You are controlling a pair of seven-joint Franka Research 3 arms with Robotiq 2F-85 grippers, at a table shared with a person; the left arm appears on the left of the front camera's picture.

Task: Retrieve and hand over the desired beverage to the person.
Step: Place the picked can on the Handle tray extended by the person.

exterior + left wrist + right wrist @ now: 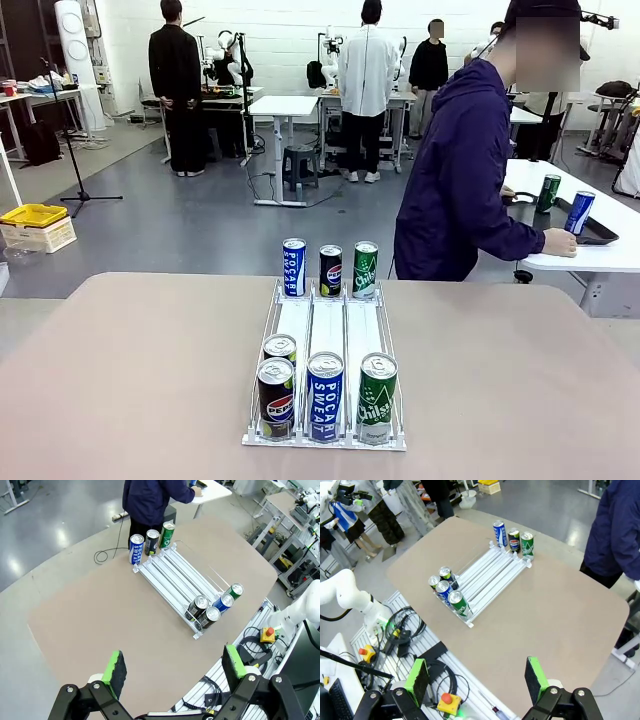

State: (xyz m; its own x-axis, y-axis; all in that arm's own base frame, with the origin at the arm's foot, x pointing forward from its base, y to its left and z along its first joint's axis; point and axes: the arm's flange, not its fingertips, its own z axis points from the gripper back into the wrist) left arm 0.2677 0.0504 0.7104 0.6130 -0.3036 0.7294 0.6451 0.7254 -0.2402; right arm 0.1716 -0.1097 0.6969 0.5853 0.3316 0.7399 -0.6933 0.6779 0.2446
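Front view: the drinks are seen standing in a clear three-lane rack (325,330) at the middle of the table (130,380). At the near end a dark cola can (276,397), a blue sports-drink can (325,396) and a green soda can (377,397) are lined up, with a fourth can (280,349) just behind the cola. Three matching cans (330,269) are set at the far end, probably so that the choices face the person. Which drink is wanted cannot be told, since no pointing is shown.

The person (460,180) is turned aside at the far right corner, one hand (561,243) laid on a neighbouring white table (600,250) beside two more cans on a dark tray (598,232).

Left wrist view: the left gripper (175,672) is held high above the table's near edge, jaws spread wide and nothing between the green pads. Right wrist view: the right gripper (477,680) is likewise held aloft, wide open and empty, well apart from the rack. Both seem parked, so that a request can be awaited; no retrieval is judged begun.
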